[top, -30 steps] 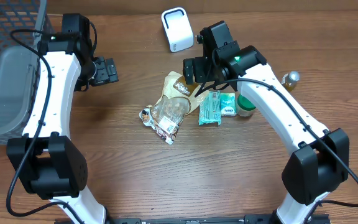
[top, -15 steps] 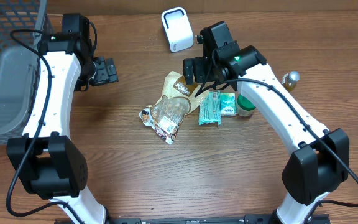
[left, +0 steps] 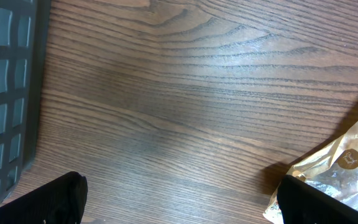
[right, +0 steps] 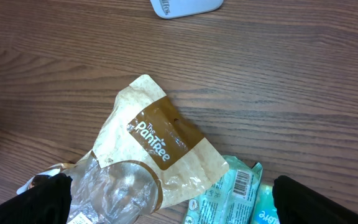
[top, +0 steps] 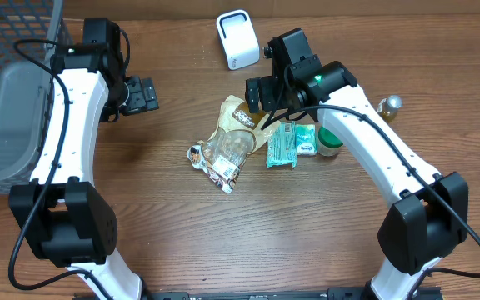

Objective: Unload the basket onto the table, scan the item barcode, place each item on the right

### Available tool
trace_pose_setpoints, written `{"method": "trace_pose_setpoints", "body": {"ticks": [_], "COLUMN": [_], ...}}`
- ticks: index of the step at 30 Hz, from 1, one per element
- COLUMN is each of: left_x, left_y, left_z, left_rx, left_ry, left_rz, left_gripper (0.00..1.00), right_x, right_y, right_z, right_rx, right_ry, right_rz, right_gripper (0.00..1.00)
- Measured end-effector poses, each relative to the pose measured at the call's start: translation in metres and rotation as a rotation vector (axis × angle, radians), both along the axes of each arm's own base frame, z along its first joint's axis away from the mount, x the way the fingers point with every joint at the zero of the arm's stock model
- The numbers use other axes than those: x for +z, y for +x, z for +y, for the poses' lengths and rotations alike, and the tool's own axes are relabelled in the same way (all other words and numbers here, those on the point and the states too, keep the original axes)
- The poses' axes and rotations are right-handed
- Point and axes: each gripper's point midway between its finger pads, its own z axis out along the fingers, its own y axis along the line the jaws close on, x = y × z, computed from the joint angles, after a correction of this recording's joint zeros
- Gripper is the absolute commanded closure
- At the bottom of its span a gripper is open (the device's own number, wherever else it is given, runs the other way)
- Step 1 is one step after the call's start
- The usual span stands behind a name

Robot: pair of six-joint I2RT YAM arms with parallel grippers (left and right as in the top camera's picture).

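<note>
A white barcode scanner (top: pixel 237 39) stands at the back of the table; its lower edge shows in the right wrist view (right: pixel 185 6). In the middle lies a pile of items: a tan and brown pouch (top: pixel 238 125) (right: pixel 154 149), a teal packet (top: pixel 282 143) (right: pixel 229 193) with its barcode facing up, and a second teal packet (top: pixel 305 138). My right gripper (top: pixel 261 93) (right: pixel 179 205) hovers open over the pouch, holding nothing. Far to the left, my left gripper (top: pixel 140 94) (left: pixel 179 205) hangs open over bare wood, with the pouch's edge (left: pixel 347 168) by its right finger.
A grey basket (top: pixel 7 100) (left: pixel 5 93) fills the left edge of the table. Beside the teal packets are a green-lidded jar (top: pixel 330 142) and a small gold-capped bottle (top: pixel 389 104). A small printed section forms the pouch's lower end.
</note>
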Motion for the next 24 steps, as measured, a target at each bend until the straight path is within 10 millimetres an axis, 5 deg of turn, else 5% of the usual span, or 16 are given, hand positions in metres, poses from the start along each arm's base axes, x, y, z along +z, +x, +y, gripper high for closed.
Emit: {"method": "trace_pose_setpoints", "body": {"ticks": [10, 16, 24], "left_x": [0.000, 0.000, 0.000], "left_y": [0.000, 0.000, 0.000], "left_z": [0.000, 0.000, 0.000], "left_rx": [0.000, 0.000, 0.000], "left_ry": [0.000, 0.000, 0.000], "left_rz": [0.000, 0.000, 0.000], "left_gripper": [0.00, 0.00, 0.00], "right_x": [0.020, 0.098, 0.197], "right_y": [-0.004, -0.021, -0.069], "right_z": [0.000, -0.008, -0.032], "right_rx": [0.002, 0.004, 0.002], "right_ry": [0.017, 0.093, 0.191], "right_rz": [-0.038, -0.194, -0.398], "right_gripper": [0.00, 0.00, 0.00]}}
